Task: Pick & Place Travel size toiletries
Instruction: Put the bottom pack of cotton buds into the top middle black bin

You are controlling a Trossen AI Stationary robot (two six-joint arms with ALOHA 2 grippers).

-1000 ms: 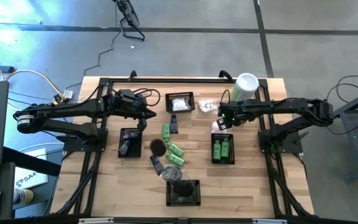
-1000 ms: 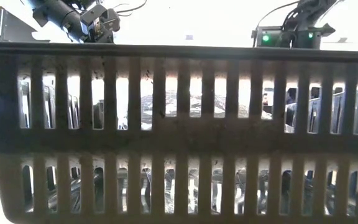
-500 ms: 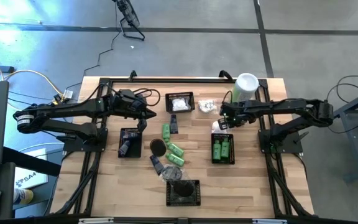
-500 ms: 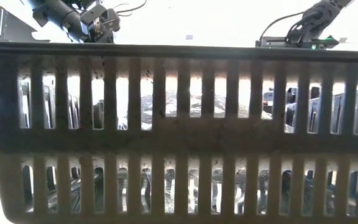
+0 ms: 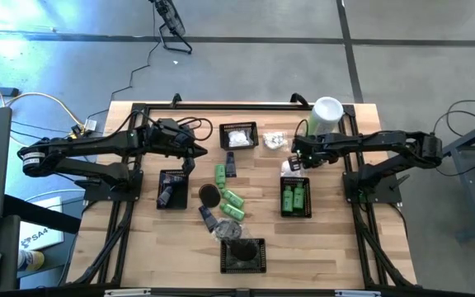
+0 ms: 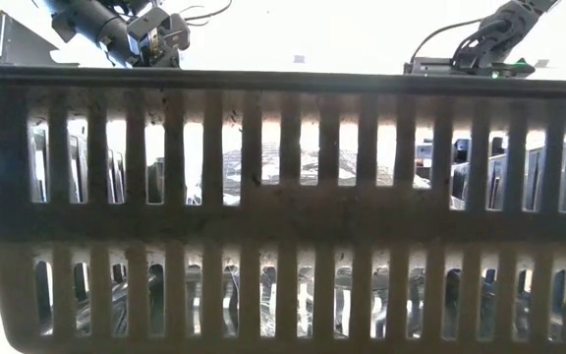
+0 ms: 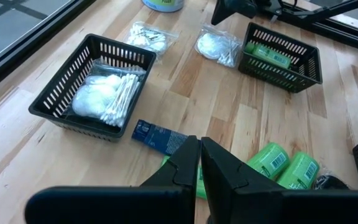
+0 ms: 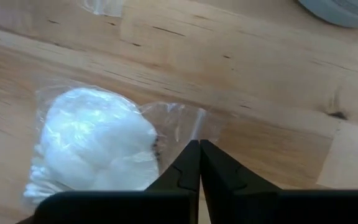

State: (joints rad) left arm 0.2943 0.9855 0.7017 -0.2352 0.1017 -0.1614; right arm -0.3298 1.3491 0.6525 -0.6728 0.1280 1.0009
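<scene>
**Right gripper pinches white packet; left waits closed**

The left gripper [image 5: 195, 153] hovers with fingers together, empty, near the basket of white packets [image 5: 238, 136]. Green bottles [image 5: 230, 198] lie mid-table. The right gripper [image 8: 199, 163], clenched, nips the clear edge of a white packet [image 8: 95, 140], a detail only its wrist view shows. The low view shows a basket wall [image 6: 283, 197] with parts of both arms above it.

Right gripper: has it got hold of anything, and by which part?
The right gripper is shut at the clear plastic edge of the white cotton packet; whether the film is actually pinched cannot be told.
</scene>
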